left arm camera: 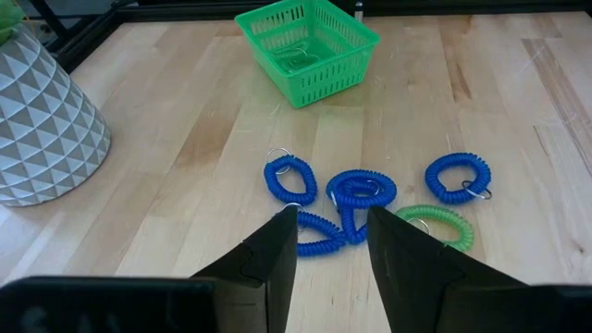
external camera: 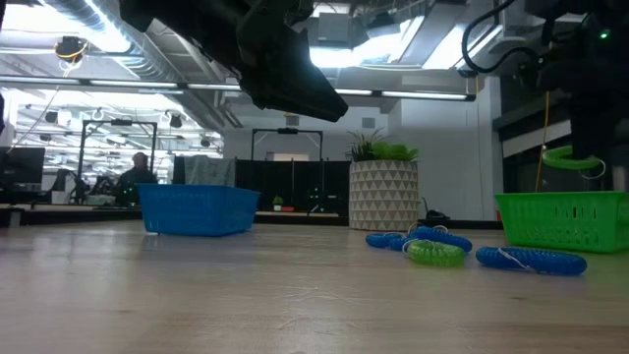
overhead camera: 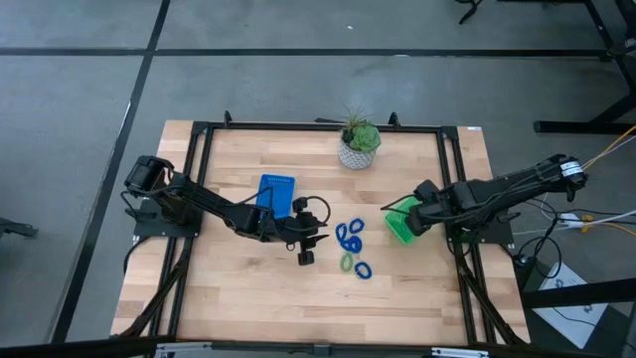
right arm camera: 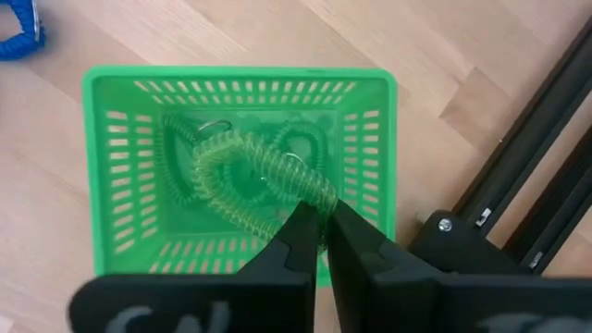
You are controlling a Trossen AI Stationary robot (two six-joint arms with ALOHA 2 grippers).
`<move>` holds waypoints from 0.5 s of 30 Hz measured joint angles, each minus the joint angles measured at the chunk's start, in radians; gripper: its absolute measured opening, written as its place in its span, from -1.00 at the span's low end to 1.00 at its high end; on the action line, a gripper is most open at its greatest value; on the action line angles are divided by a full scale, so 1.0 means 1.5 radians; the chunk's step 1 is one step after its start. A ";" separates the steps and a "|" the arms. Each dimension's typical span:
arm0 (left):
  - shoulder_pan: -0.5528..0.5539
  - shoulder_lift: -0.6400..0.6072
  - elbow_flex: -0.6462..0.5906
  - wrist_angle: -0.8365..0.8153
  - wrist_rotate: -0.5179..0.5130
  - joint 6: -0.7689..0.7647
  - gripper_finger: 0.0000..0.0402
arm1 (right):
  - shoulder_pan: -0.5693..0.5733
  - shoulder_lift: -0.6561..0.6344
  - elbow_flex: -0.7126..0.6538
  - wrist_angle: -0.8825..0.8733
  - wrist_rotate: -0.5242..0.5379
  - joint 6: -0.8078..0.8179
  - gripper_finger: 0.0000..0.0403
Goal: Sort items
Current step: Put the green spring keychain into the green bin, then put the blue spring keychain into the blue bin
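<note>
Six coiled rings lie loose on the wooden table (overhead camera: 238, 298) in a tight cluster between the two trays: five blue rings (left arm camera: 360, 189) and one light green ring (left arm camera: 435, 226). In the left wrist view, three of the blue ones touch near the middle, one lies apart toward the green one, and one sits on the far side of the cluster. Inside the green tray (right arm camera: 106, 166) more light green rings lie at the bottom; they tangle, so an exact count cannot be told, though at least two loops show.

The right gripper (right arm camera: 315, 228) hangs over the green tray, its fingers pinched together on a light green coiled ring (right arm camera: 250, 176) that dangles above the tray's floor. The left gripper (left arm camera: 331, 242) hovers just short of the loose cluster, fingers apart, with nothing between them.

The blue tray (overhead camera: 276, 194) sits behind the left arm, well apart from the rings. A potted plant (overhead camera: 359, 144) stands near the table's far edge. Bare wood stretches along the near edge, in front of the cluster.
</note>
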 joint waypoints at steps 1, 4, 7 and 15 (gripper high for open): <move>0.000 0.000 0.000 0.000 0.000 0.000 -0.37 | 0.000 0.000 0.000 0.000 0.000 0.000 -0.90; 0.000 0.000 0.000 0.000 0.000 0.000 -0.37 | 0.000 0.000 0.000 0.000 0.000 0.000 -0.83; 0.000 0.000 0.000 0.000 0.000 0.000 -0.37 | 0.000 0.000 0.000 0.000 0.000 0.000 -0.73; 0.000 0.000 0.000 0.000 0.000 0.000 -0.37 | 0.000 0.000 0.000 0.001 0.000 0.000 -0.58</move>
